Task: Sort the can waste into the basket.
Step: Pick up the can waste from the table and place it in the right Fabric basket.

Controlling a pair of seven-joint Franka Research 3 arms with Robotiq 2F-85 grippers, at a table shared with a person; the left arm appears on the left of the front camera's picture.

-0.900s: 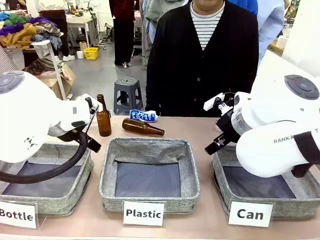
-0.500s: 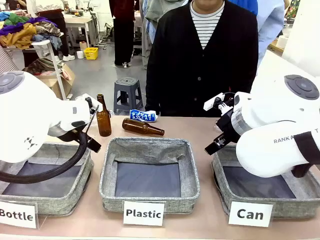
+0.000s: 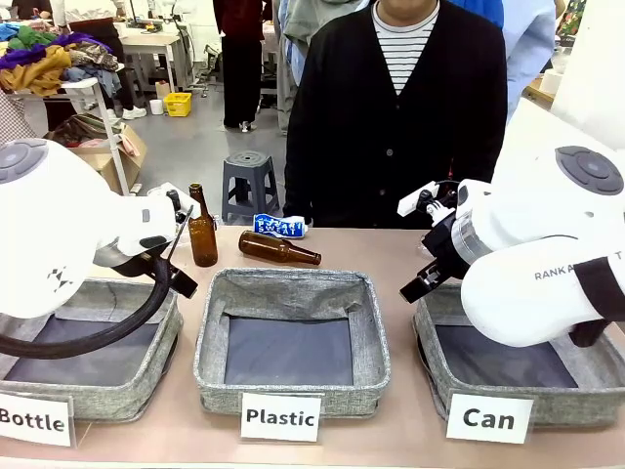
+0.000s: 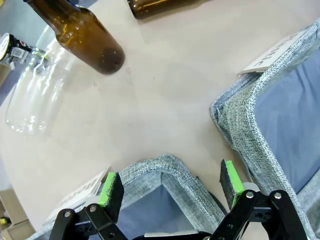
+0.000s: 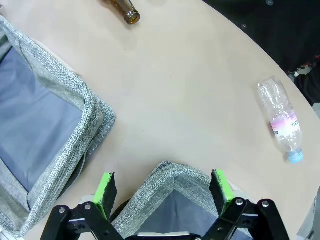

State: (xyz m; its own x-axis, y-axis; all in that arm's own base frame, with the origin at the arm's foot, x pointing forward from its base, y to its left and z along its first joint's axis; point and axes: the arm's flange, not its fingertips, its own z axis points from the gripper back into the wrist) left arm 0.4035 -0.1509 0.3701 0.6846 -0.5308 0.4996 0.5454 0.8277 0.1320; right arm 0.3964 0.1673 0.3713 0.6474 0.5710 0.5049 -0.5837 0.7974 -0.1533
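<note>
The blue and white crushed can with SWEAT lettering (image 3: 279, 226) lies at the table's far edge, in front of the person. The dark can is at the left edge of my left wrist view. At the right stands the grey basket (image 3: 427, 352) behind its "Can" card (image 3: 488, 418). My right gripper (image 5: 163, 187) hangs open and empty by that basket's far left corner. My left gripper (image 4: 170, 185) is open too, empty, above a corner of the "Bottle" basket (image 4: 160, 167). Both grippers are far from the can.
The "Plastic" basket (image 3: 293, 391) sits in the middle and the "Bottle" basket (image 3: 156, 362) at the left. A brown bottle (image 3: 202, 233) stands upright and another (image 3: 278, 249) lies behind the middle basket. Clear plastic bottles (image 4: 35, 85) (image 5: 282, 122) lie on the table.
</note>
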